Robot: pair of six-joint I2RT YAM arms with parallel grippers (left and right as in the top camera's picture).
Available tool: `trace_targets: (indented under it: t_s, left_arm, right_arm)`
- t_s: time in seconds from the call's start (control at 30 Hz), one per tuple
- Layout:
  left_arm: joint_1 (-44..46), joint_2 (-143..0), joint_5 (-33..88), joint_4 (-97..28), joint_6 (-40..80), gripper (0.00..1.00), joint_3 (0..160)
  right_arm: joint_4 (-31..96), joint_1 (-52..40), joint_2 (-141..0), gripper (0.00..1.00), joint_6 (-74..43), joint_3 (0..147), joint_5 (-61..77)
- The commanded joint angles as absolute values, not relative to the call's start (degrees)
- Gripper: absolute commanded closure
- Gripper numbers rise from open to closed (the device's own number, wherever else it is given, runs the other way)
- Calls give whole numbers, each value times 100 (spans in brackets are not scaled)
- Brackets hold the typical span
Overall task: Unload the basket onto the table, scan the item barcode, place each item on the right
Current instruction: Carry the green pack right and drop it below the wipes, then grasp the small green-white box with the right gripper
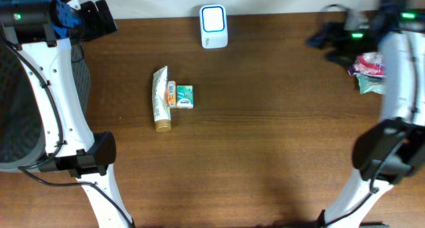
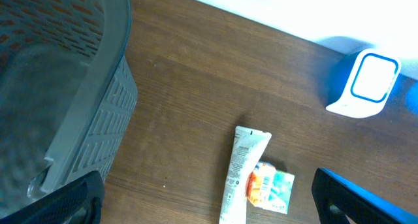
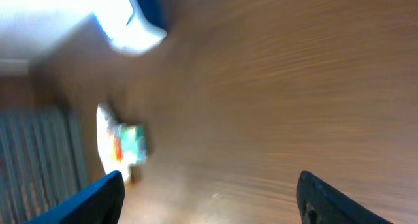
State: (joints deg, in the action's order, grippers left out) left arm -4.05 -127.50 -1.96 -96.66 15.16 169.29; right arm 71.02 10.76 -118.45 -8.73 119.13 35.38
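The white and blue barcode scanner (image 1: pixel 213 25) stands at the table's far edge, and shows again as the scanner (image 2: pixel 366 83) and, blurred, the scanner (image 3: pixel 127 21). Mid-table lie a cream tube (image 1: pixel 161 98), a small orange packet (image 1: pixel 171 94) and a green box (image 1: pixel 184 96), side by side. From the left wrist I see the tube (image 2: pixel 238 175) and the green box (image 2: pixel 279 190). My left gripper (image 1: pixel 103 18) (image 2: pixel 209 211) hangs open and empty at the far left. My right gripper (image 1: pixel 322 40) (image 3: pixel 212 204) is open over bare wood at the far right, nothing between its fingers.
A grey mesh basket (image 1: pixel 13 108) (image 2: pixel 72 87) stands on the table's left side. Pink and green packets (image 1: pixel 368 72) lie at the far right, partly behind my right arm. The right wrist view is blurred by motion.
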Motion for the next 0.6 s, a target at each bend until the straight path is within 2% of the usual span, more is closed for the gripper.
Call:
trace_targets:
  t_s: [0.0, 0.1, 0.17, 0.23, 0.37, 0.4, 0.43, 0.57]
  left_arm:
    - [-414, -12639, -239, -9671, 1450, 1, 16982]
    - [-414, -12639, -239, -9671, 1450, 1, 16982]
    - [-414, -12639, -239, -9671, 1450, 1, 16982]
    - [-414, -12639, -239, -9671, 1450, 1, 16982]
    - [-414, -12639, -239, -9671, 1450, 1, 16982]
    - [-414, -12639, -239, -9671, 1450, 1, 16982]
    - [-414, -12639, -239, -9671, 1450, 1, 16982]
    - [-414, -12639, -239, -9671, 1450, 1, 16982]
  right_arm:
    - [6908, -290, -12256, 20, -473, 11893, 3131]
    - [6139, -1632, -12982, 21, -1020, 11893, 3013]
    - [5677, -2067, -13297, 21, -1614, 11893, 3017]
    - [5183, -2480, -13596, 26, -2169, 11893, 3013]
    - [4781, -2812, -14003, 30, -2908, 11893, 2735]
    - [4766, -2818, -14084, 38, -2934, 11893, 2738]
    - [4770, -2818, -14129, 41, -3061, 11893, 2762]
    - [4770, -2930, -14357, 41, -3079, 11893, 2845]
